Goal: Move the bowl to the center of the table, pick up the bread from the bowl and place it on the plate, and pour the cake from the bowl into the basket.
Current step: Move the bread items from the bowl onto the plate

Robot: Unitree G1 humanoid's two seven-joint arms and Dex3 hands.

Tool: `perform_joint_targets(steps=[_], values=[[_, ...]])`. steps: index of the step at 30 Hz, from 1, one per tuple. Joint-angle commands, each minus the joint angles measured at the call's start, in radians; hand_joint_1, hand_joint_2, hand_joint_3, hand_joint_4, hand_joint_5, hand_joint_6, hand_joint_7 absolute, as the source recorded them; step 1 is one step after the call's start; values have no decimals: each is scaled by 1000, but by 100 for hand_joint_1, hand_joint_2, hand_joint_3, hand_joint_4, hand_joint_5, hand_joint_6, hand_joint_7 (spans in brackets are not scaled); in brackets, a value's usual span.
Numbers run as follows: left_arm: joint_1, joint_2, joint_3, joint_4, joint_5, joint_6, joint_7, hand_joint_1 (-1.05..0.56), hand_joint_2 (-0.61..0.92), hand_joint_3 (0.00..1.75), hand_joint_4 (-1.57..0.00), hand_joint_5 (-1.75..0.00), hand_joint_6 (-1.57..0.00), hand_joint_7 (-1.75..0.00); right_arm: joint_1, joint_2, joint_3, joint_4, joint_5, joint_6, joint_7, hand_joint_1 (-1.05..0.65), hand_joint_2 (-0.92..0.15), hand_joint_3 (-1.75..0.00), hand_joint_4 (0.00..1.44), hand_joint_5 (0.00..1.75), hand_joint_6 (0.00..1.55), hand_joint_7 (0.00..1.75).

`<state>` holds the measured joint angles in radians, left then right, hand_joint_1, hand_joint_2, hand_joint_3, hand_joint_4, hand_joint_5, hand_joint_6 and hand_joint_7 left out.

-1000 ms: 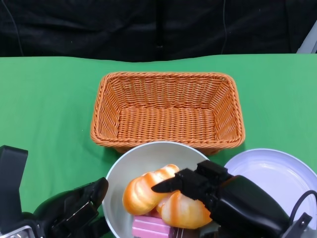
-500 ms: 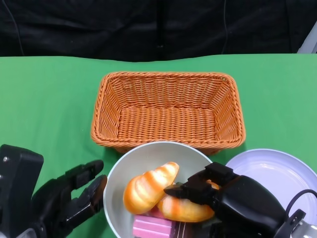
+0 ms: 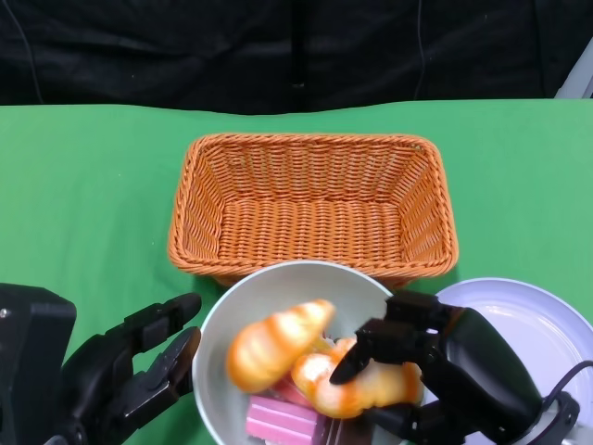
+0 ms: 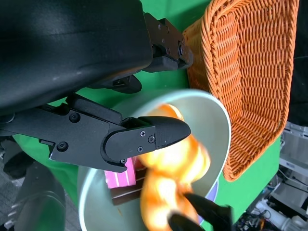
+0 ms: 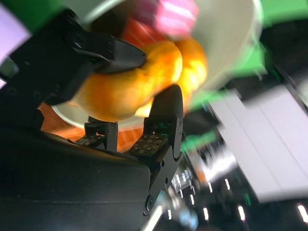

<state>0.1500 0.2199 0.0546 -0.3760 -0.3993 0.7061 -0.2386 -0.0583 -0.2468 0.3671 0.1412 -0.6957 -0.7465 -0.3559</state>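
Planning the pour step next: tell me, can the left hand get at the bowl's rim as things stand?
Probably yes: the left hand is open right beside the bowl, with only green cloth between, while the right hand holds a bread.

Rough woven wicker basket (image 3: 313, 204), smooth matt bowl (image 3: 250, 306), glossy bread (image 3: 271, 343), green cloth table (image 3: 83, 185)

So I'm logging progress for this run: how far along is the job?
Done: the bowl sits mid-table in front of the basket. In hand: the right robot hand grips one bread over the bowl. Left: both breads onto the bare plate, then the pink cake into the basket.
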Motion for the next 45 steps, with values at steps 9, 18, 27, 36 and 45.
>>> perform_joint_targets(steps=[9,18,27,36,45], values=[[41,28,-5,-17,17,-36,-34,-56,92,52,-39,-28,-26,-5,-13,62,-85,-148,118,-32,-6,-15,-8,-175,104,175,85,170],[60,39,0,-17,18,-77,-56,-54,92,55,-36,-29,-25,-3,44,25,-215,-249,233,26,91,-6,-11,-175,107,175,88,164],[59,42,5,-23,12,-72,-57,-54,92,54,-35,-31,-25,-3,61,-78,-365,-227,105,14,72,-4,3,-175,105,175,93,156],[61,25,12,-37,-6,-68,-50,-57,92,51,-35,-33,-26,-2,113,-127,-391,-174,24,61,67,5,3,-175,107,175,95,155],[61,26,6,-32,0,-78,-58,-56,92,49,-33,-35,-25,-2,32,-178,-338,32,-127,190,3,4,-5,-157,101,175,94,151]])
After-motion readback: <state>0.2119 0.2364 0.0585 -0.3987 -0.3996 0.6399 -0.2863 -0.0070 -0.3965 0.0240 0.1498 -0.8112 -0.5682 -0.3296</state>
